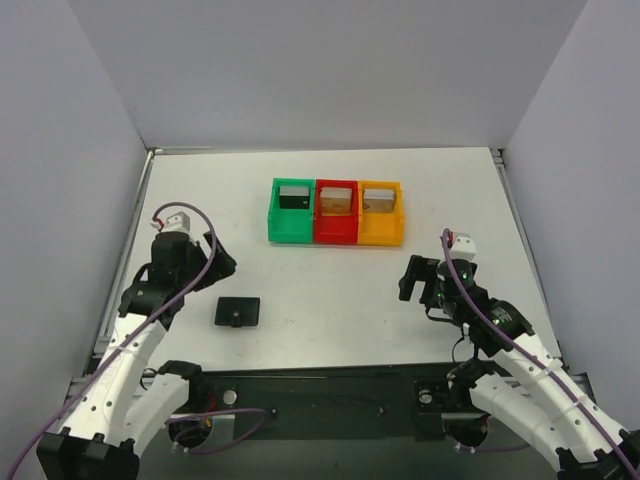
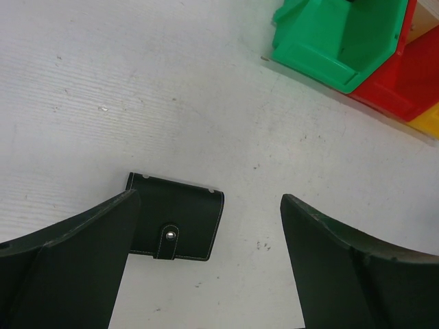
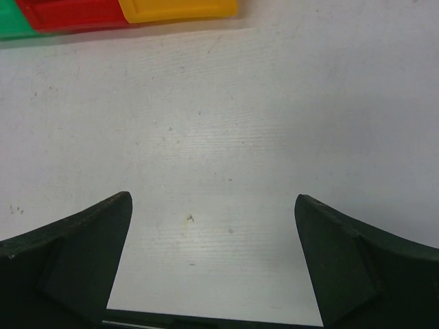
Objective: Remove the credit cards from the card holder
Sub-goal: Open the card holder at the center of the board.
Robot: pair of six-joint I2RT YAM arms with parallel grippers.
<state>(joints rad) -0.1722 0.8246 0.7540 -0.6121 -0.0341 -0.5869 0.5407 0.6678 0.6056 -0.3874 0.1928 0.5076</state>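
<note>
The card holder [image 1: 237, 313] is a small flat black wallet, folded shut with a snapped strap and a metal stud, lying on the white table near the front left. In the left wrist view it [image 2: 180, 218] lies partly behind my left finger. My left gripper [image 1: 215, 268] is open and empty, hovering just up and left of the holder. My right gripper [image 1: 413, 281] is open and empty over bare table at the right; it [image 3: 212, 205] shows only table between its fingers. No credit cards are visible outside the holder.
Three small bins stand in a row at the back centre: green [image 1: 291, 212], red [image 1: 336, 213], orange [image 1: 381, 213], each with a small block inside. Grey walls enclose the table. A black base strip runs along the front edge [image 1: 320, 385].
</note>
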